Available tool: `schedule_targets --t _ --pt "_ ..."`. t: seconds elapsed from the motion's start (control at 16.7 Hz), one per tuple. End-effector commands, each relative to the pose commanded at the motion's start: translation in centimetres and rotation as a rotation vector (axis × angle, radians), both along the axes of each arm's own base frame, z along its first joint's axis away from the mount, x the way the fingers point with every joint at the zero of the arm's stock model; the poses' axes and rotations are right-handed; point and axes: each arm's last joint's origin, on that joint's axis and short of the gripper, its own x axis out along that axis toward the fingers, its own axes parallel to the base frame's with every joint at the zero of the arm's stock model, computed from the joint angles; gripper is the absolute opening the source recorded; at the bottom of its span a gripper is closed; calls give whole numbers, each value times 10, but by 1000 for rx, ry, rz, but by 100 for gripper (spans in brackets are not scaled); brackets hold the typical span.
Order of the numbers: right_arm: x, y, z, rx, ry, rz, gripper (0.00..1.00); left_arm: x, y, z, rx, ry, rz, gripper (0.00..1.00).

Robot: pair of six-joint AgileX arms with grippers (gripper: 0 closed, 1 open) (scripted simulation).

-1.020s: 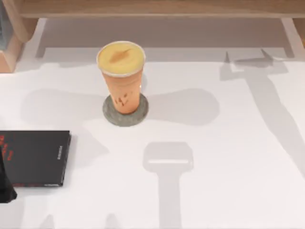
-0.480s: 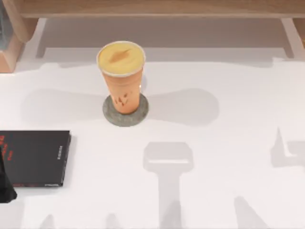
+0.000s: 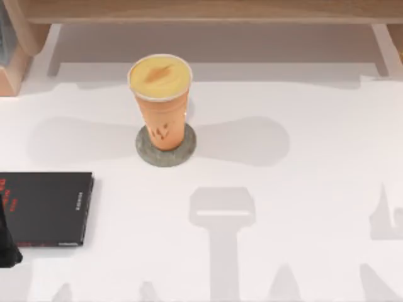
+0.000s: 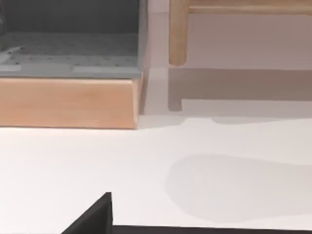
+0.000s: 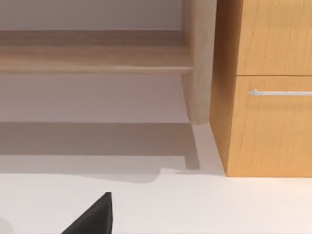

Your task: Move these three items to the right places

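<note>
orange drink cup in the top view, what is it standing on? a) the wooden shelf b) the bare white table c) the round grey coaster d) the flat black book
c: the orange drink cup stands upright with its base on the round grey coaster, whose rim shows all around it, while the flat black book lies apart near the table's left edge.

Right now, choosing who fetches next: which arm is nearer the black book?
Left. The left arm overlaps the book at its left edge, on the table's left; the right arm's shadow lies at the table's right edge, far from it.
</note>
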Motion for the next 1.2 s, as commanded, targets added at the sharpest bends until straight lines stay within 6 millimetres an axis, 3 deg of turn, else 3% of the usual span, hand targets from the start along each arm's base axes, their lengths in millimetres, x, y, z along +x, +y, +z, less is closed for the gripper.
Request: schedule_targets --t 0.18,0.24,0.42,0.6,0.78,0.96,1.08,1.2 --pt "0 0 0 0 0 0 100 0 0 0 0 0 0 100" --pt "0 0 0 0 0 0 100 7 1 -3 -3 134 13 100" --pt "0 0 0 0 0 0 100 5 1 8 -6 104 5 100" --pt "0 0 0 0 0 0 100 2 2 51 -11 -9 -10 100" --pt "0 0 0 0 0 0 100 8 4 111 -7 -133 -25 100" --pt "0 0 0 0 0 0 100 40 10 172 5 -215 -34 100" --pt "0 0 0 0 0 0 100 79 20 201 14 -232 -34 100" --pt "0 0 0 0 0 0 100 132 35 215 18 -214 -31 100"
